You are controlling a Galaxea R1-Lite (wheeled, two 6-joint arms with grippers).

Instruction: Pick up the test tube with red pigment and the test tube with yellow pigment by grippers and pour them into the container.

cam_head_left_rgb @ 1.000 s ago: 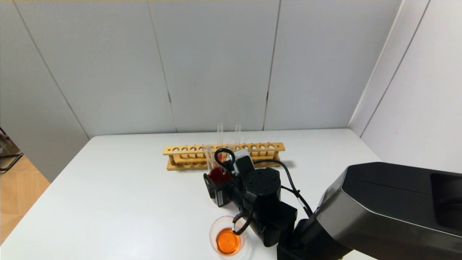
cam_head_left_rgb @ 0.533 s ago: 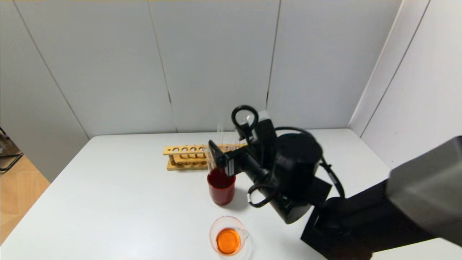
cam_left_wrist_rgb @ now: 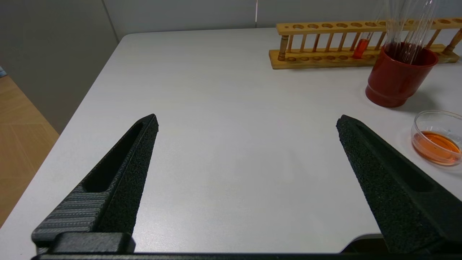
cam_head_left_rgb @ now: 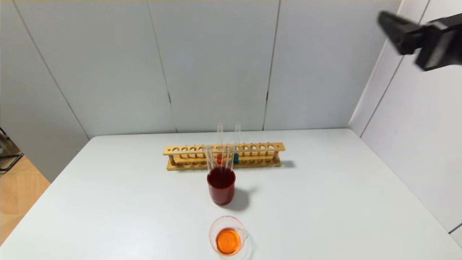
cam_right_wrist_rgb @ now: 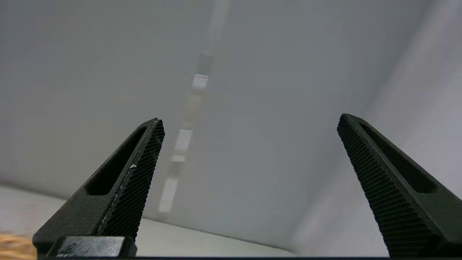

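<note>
The test tube with red pigment [cam_head_left_rgb: 219,159] stands in the wooden rack [cam_head_left_rgb: 187,150], also in the left wrist view [cam_left_wrist_rgb: 361,48]. No tube with yellow liquid shows; clear empty-looking tubes [cam_head_left_rgb: 228,157] stand in the dark red cup [cam_head_left_rgb: 221,191]. The glass container [cam_head_left_rgb: 228,238] holds orange liquid near the table's front, also in the left wrist view [cam_left_wrist_rgb: 436,137]. My right gripper [cam_head_left_rgb: 400,34] is open and empty, high at the upper right, facing the wall [cam_right_wrist_rgb: 249,121]. My left gripper [cam_left_wrist_rgb: 247,122] is open and empty over bare table left of the cup.
A tube with teal-blue liquid [cam_head_left_rgb: 235,158] stands in the rack beside the red one. The white table [cam_head_left_rgb: 325,202] has its left edge near the wooden floor [cam_head_left_rgb: 18,187]. Grey wall panels stand behind and to the right.
My right arm has lifted away from the red cup, up and to the right, to the upper right corner. The cup, its tubes and the rack now show uncovered.
</note>
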